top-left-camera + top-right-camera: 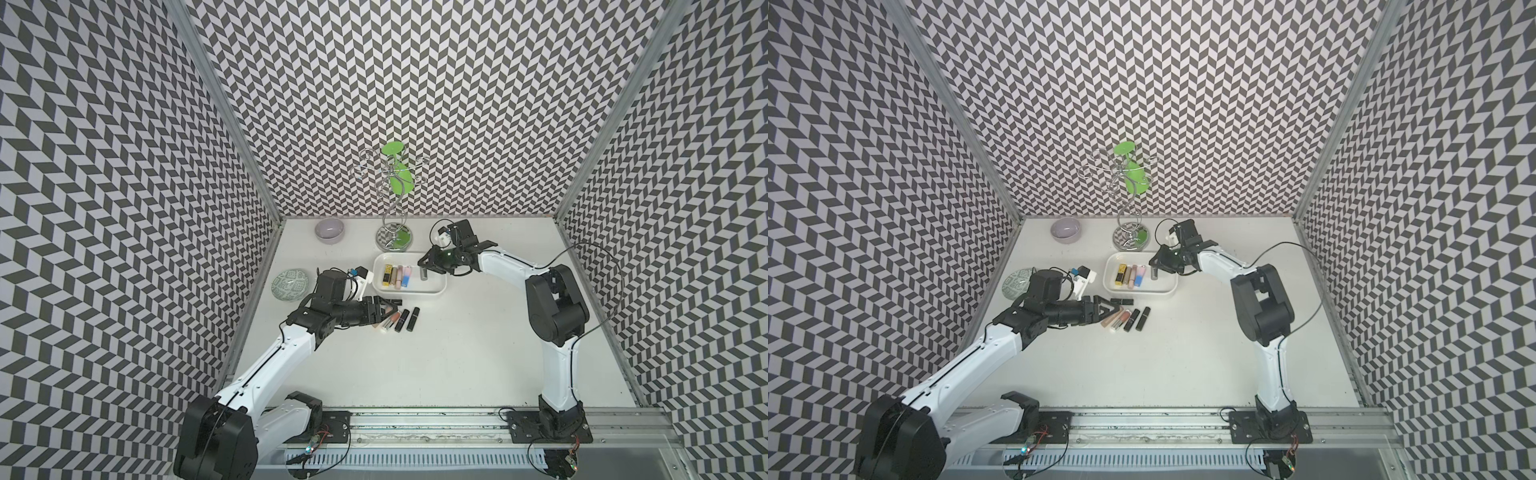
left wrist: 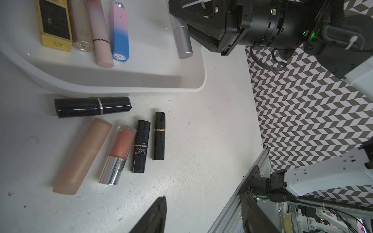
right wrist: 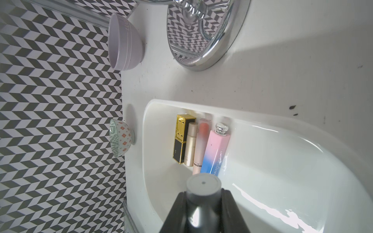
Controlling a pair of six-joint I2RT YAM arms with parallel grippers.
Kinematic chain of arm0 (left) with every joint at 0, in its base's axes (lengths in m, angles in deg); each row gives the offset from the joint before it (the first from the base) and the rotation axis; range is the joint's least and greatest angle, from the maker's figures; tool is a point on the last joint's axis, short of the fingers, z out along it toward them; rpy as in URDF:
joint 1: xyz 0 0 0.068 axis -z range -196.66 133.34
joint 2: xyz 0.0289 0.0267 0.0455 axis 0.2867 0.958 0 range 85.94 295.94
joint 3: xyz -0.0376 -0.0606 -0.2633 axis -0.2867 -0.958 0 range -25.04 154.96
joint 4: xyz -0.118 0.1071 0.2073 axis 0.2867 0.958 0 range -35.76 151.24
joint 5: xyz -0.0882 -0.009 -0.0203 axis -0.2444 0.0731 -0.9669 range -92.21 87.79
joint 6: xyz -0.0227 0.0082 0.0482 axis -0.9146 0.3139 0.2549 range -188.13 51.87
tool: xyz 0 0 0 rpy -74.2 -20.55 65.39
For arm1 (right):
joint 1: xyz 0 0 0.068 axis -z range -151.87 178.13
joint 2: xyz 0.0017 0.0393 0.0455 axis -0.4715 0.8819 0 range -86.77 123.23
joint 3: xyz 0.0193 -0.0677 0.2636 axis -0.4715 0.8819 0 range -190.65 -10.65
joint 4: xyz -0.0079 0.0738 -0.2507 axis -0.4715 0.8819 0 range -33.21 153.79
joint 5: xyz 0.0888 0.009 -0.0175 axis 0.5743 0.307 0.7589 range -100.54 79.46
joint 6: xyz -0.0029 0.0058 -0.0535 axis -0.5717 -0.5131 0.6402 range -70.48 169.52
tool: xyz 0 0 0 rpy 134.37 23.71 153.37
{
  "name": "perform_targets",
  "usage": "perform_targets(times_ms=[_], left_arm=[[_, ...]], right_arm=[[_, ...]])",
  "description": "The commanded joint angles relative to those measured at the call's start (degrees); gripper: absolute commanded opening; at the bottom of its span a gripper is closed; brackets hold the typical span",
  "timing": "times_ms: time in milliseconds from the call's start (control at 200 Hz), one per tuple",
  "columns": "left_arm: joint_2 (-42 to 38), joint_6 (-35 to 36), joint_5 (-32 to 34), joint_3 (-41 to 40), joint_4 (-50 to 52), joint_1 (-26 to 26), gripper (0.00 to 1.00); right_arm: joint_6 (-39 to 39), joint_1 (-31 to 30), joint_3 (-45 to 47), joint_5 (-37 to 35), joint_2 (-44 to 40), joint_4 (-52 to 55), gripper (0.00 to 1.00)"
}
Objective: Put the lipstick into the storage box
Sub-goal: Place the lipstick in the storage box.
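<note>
My right tool grips the silver lipstick over the storage box, its steep long axis pointing toward 6 o'clock; my left tool gapes.

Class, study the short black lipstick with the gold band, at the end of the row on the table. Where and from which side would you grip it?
Probably across the barrel of the gold-banded lipstick near its band, from above: it lies flat, one long side is free, and a gap separates it from the SHUZILI lipstick.
</note>
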Motion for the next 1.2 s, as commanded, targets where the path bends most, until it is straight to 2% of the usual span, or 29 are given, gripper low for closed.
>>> perform_targets(times_ms=[0, 320, 491, 726, 986, 1197], left_arm=[[0.88, 1.82, -0.07, 1.01, 0.71, 0.32, 0.63], [3.52, 4.44, 0.08, 2.79, 2.49, 0.22, 0.64], [3.71, 5.28, 0.43, 3.00, 3.56, 0.01, 0.64], [2.80, 5.64, 0.87, 2.54, 4.28, -0.28, 0.65], [2.13, 5.54, 0.99, 2.11, 4.20, -0.41, 0.65], [1.73, 4.89, 1.23, 2.39, 3.15, -0.54, 0.65]], right_arm=[[0.39, -0.38, -1.75, -1.16, 1.94, -3.21, 0.20], [-0.21, -2.01, -5.06, -2.24, 7.07, -3.89, 0.25], [-0.92, -2.61, -5.82, -2.92, 8.49, -4.52, 0.32], [-1.62, -2.63, -5.36, -3.67, 9.47, -5.36, 0.34], [-1.38, -2.77, -4.59, -3.41, 8.13, -5.69, 0.36], [0.34, -2.87, -4.41, -3.49, 4.22, -4.04, 0.41]])
